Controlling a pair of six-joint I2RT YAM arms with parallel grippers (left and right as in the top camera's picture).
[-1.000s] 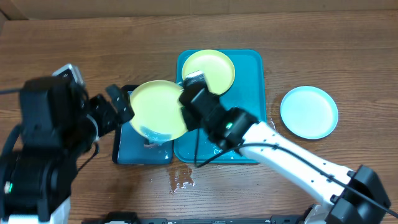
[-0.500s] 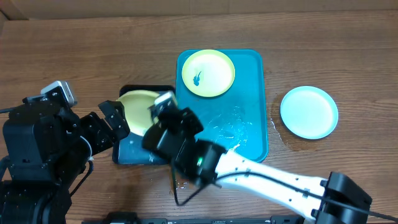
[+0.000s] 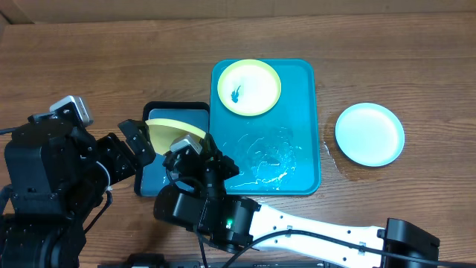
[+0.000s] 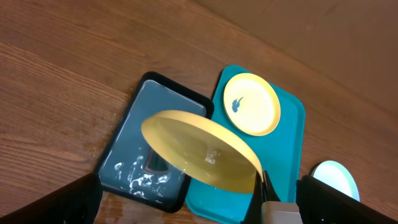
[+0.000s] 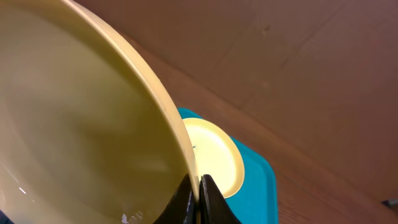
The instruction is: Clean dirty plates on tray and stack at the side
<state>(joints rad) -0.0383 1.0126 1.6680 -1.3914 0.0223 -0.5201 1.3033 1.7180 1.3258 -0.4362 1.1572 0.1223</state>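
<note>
Three plates: smeared plate (image 3: 249, 88) at tray's (image 3: 300, 104) 12, pale plate (image 3: 370, 134) at 3 on table (image 3: 401, 52), tilted plate (image 3: 175, 131) rim-pinched by right gripper (image 5: 199, 186); left gripper (image 3: 139, 139) spread.

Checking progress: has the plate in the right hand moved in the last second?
Yes. The plate shifted left, off the teal tray's edge, and now hangs over the black tray.

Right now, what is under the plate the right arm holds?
The small black-rimmed tray, its floor wet, with a grey object partly showing. The tilted plate covers part of that tray and the rest of the object.
</note>
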